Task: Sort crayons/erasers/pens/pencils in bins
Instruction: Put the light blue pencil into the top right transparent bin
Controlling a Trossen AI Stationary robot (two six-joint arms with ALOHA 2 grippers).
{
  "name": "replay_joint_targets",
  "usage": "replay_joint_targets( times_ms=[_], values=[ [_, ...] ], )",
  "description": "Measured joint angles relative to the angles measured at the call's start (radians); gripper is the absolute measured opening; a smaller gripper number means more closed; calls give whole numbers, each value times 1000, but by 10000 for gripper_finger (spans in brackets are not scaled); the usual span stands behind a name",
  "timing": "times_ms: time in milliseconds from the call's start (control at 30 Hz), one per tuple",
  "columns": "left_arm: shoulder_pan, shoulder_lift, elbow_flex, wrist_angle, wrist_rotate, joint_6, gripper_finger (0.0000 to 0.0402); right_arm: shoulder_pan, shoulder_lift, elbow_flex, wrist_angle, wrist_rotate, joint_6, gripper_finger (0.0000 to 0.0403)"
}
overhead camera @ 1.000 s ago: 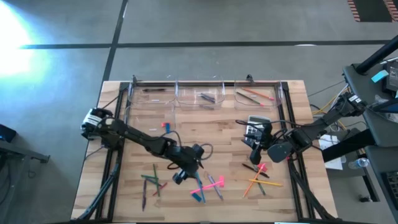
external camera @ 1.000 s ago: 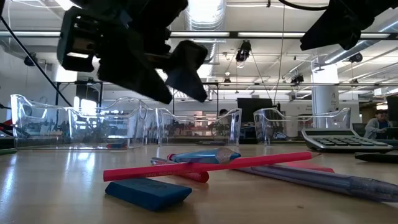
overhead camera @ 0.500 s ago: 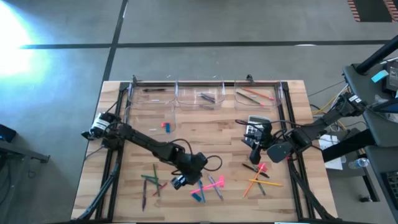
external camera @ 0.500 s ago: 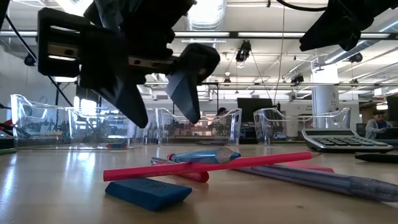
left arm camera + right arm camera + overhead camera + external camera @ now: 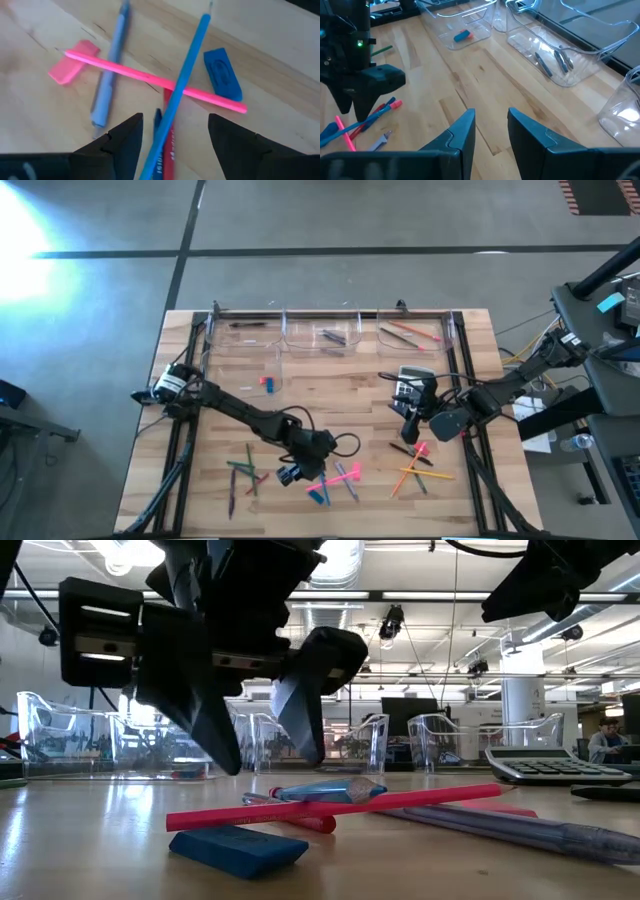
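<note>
My left gripper hangs open just above a pile of sticks near the table's near edge, fingers pointing down. In the left wrist view a blue stick runs between its fingers without touching them. It lies over a long pink stick. Beside them lie a blue eraser, a pink eraser, a light-blue pen and a red crayon. My right gripper is open and empty above the table, next to the calculator.
Three clear bins stand in a row along the far edge; a fourth holds a blue eraser. Green and red pencils lie at the near left. Orange and pink sticks lie at the near right.
My left gripper has come down toward the pile near the table's near edge. It has tipped so that its fingers now slant down over the sticks. The sticks and erasers have stayed where they were.
</note>
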Motion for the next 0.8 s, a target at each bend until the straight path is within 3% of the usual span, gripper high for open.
replay_joint_targets(
  times_ms=[800],
  values=[
    [13,49,-16,104,-12,-9,193,0,0,0,-1,-1,4,105]
  ],
)
